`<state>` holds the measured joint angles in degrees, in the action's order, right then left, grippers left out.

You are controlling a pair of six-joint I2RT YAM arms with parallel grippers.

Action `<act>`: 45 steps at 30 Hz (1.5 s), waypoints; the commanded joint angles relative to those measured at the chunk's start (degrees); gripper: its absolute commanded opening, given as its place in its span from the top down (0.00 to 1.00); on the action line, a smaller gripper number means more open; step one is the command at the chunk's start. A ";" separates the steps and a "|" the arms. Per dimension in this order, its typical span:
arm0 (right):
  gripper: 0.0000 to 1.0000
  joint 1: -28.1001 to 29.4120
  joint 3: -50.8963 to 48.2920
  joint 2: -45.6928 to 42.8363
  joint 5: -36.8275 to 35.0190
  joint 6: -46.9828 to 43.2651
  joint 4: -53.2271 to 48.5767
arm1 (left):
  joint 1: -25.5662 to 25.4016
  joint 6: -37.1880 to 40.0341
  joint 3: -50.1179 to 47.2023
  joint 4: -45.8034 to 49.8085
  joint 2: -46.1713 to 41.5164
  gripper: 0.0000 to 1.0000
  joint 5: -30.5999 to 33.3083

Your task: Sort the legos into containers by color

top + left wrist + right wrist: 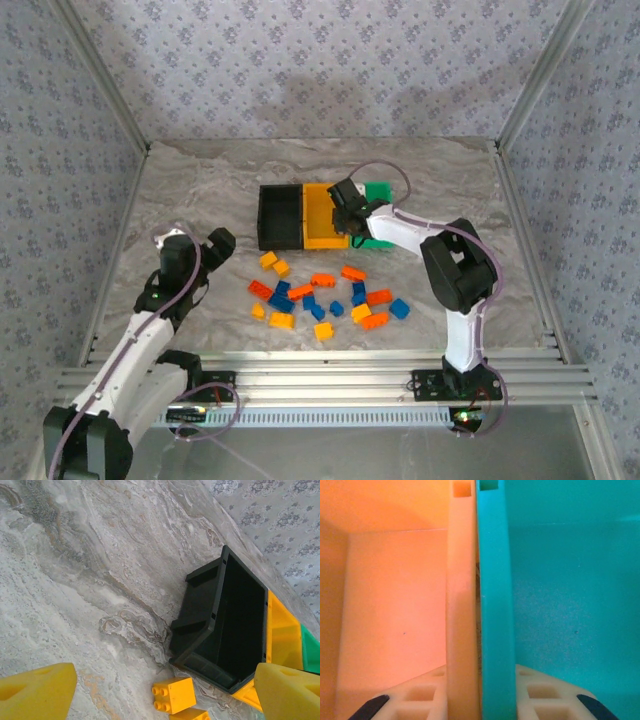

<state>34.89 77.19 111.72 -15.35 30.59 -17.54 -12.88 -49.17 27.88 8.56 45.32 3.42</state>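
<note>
The containers stand in a joined row at mid-table: black bin (pixel 281 218), yellow-orange bin (pixel 322 215), green bin (pixel 378 192). My right gripper (pixel 352 215) straddles the twin walls between the yellow-orange bin (pixel 395 605) and the green bin (pixel 570 595), one finger (pixel 420 700) inside each, pressed against the walls. The legos (pixel 320 295), yellow-orange, red-orange and blue, lie scattered in front of the bins. My left gripper (pixel 222 243) hangs open left of the pile, nothing between its fingers. Its view shows the black bin (pixel 235 625) and a yellow-orange brick (pixel 174 694) below.
Aluminium frame posts and a rail (pixel 320 380) border the marble table (pixel 200 180). Patterned walls close off the back and sides. Bare tabletop lies left of and behind the bins.
</note>
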 commanded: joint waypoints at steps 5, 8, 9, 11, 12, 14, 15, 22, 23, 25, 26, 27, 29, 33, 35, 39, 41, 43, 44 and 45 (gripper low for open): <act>0.84 0.53 0.26 1.83 -2.49 3.34 -4.38 | -0.30 0.80 0.27 1.46 -1.51 0.05 0.18; 0.66 0.54 0.20 1.32 -2.58 3.01 -3.63 | -0.30 1.02 0.16 1.55 -1.81 0.00 -0.15; 0.59 0.48 0.31 1.07 -2.64 2.88 -3.76 | -0.25 1.16 0.16 1.53 -2.03 0.00 -0.24; 0.47 0.52 0.55 0.49 -2.75 2.53 -3.68 | -0.30 1.34 0.24 1.62 -2.37 0.00 -0.59; 0.44 0.52 0.56 0.00 -2.75 2.14 -3.52 | -0.30 1.49 0.32 1.77 -2.51 0.00 -0.90; 0.41 0.61 0.33 -1.52 -3.23 1.57 -3.22 | -0.30 1.63 0.66 1.98 -2.80 0.00 -1.61; 0.39 0.69 -0.24 -2.82 -3.36 1.24 -2.53 | -0.39 1.81 0.84 2.04 -2.95 0.00 -2.04; 0.27 1.76 -8.31 -16.31 -3.88 1.25 -2.26 | -3.69 2.87 2.81 2.53 -3.57 0.00 -4.17; 0.27 2.16 -11.61 -18.51 -3.96 1.75 -3.08 | -4.74 3.11 3.12 2.92 -3.51 0.00 -3.97; 0.27 3.28 -16.48 -22.62 -4.65 2.75 -4.96 | -6.71 3.56 3.90 4.88 -3.41 0.00 -3.44; 0.27 3.87 -18.95 -24.80 -5.15 3.39 -6.07 | -7.49 3.71 4.21 6.03 -3.36 0.00 -3.43; 0.27 4.36 -21.74 -27.04 -5.39 3.98 -6.99 | -8.04 3.73 4.57 7.26 -3.22 0.01 -3.66; 0.26 5.64 -26.74 -30.80 -4.81 4.48 -7.44 | -8.76 3.67 5.06 9.05 -2.59 0.01 -4.28; 0.26 7.17 -31.86 -34.13 1.60 3.09 -7.59 | -9.43 3.55 4.66 9.96 -1.14 0.01 -5.80; 0.23 8.35 -32.78 -33.79 3.25 0.72 -5.85 | -9.61 3.43 4.40 9.91 -0.56 0.00 -6.18; 0.19 8.79 -30.71 -28.98 4.25 -3.92 -3.63 | -9.68 3.26 3.98 9.77 -0.05 0.00 -6.24; 0.18 8.76 -28.48 -25.74 4.32 -6.58 -3.34 | -9.70 3.30 3.76 9.93 -0.09 0.00 -5.99; 0.18 8.61 -26.17 -22.27 4.08 -8.65 -4.08 | -9.69 3.29 3.57 10.22 -0.16 0.00 -5.59; 0.18 8.48 -25.25 -21.00 3.93 -9.33 -4.41 | -9.66 3.27 3.49 10.22 -0.10 0.00 -5.37; 0.18 8.28 -24.39 -19.71 3.69 -9.97 -4.74 | -9.70 3.37 3.37 10.18 -0.02 0.00 -5.29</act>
<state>43.48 49.74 89.34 -11.84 24.88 -21.89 -22.26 -46.54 31.05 18.06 45.45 -1.93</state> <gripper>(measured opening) 0.821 0.996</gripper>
